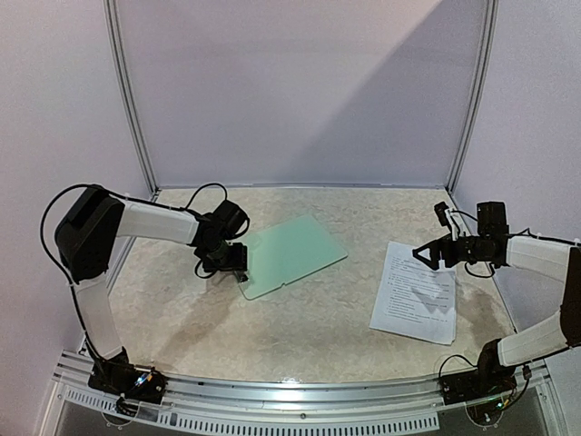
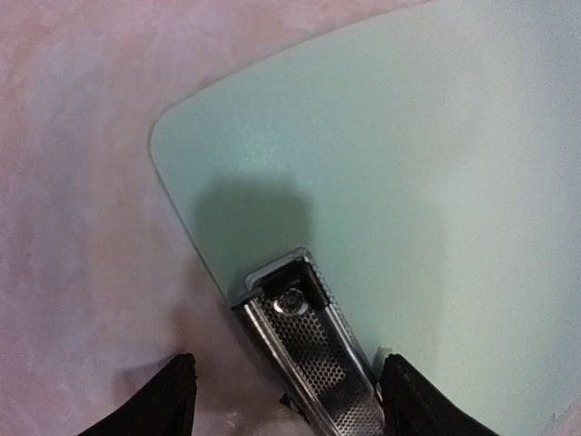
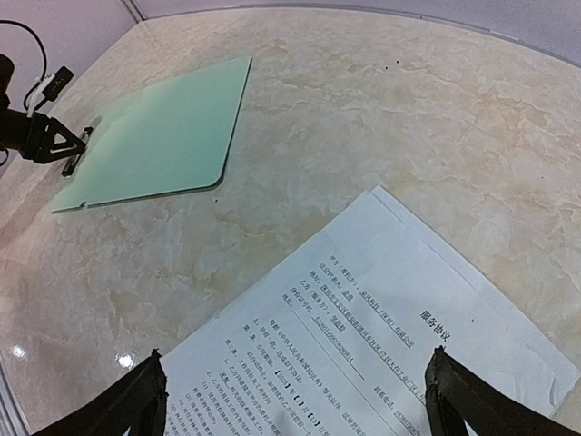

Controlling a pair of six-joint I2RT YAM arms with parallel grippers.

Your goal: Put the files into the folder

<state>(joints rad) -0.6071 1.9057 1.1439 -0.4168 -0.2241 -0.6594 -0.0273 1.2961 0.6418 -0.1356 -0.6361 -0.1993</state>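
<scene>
Slipping off the clip (image 2: pixel 313 363) looks like the first danger. The left gripper (image 2: pixel 286 404) hovers at it with jaws spread, one on either side, gripping nothing. The perforated metal lever is narrow and sloped, so an off-centre squeeze could skid off it or shove the folder (image 1: pixel 295 250) across the smooth table (image 1: pixel 300 345). The second danger lies with the files (image 1: pixel 416 295). The right gripper (image 1: pixel 428 254) hangs over their far end, jaws also wide and empty, and a pinch on loose sheets may lift only the top one or fan the stack.

The folder lies flat left of centre, its long axis running left to right and slanting a little away toward the right. The clip sits at the left short edge, nearest the left arm, so sheets must come in from the right end. The files lie flat on the right, well apart from the folder, with their long axis roughly near to far. They would need a turn to line up, or they could end up crooked under the clip.
</scene>
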